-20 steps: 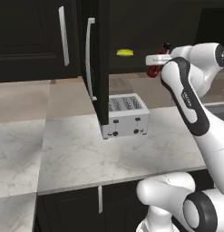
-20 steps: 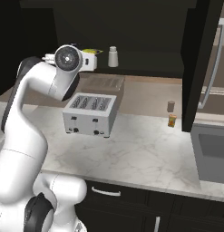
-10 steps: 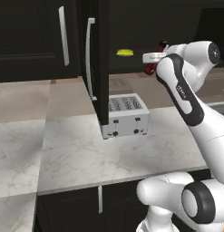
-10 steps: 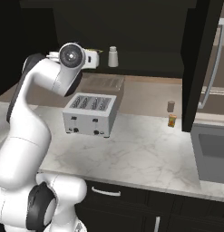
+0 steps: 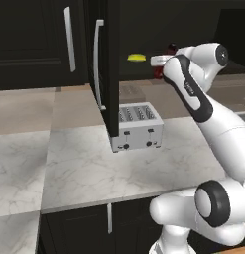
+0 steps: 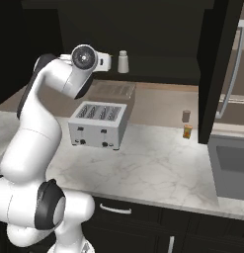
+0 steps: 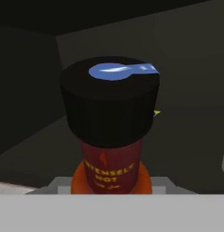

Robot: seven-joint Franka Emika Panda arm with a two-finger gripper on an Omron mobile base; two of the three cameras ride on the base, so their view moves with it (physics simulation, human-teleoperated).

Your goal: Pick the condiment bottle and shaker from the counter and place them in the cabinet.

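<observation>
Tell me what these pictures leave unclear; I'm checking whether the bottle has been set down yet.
- Condiment bottle base, hand view: cut off at the bottom, so contact with the shelf is unknown.
- Gripper fingertips: hidden behind the bottle.
- Bottle, left base view: mostly hidden by the arm.
- Shaker base, right base view: too small.

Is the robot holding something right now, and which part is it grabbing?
Yes, its gripper holds the condiment bottle. It looks gripped high on the red body, though the fingers themselves are hidden.

Red condiment bottle (image 7: 111,170), black cap; white-grey shaker (image 6: 123,62); marble-veined counter (image 5: 94,168).
</observation>
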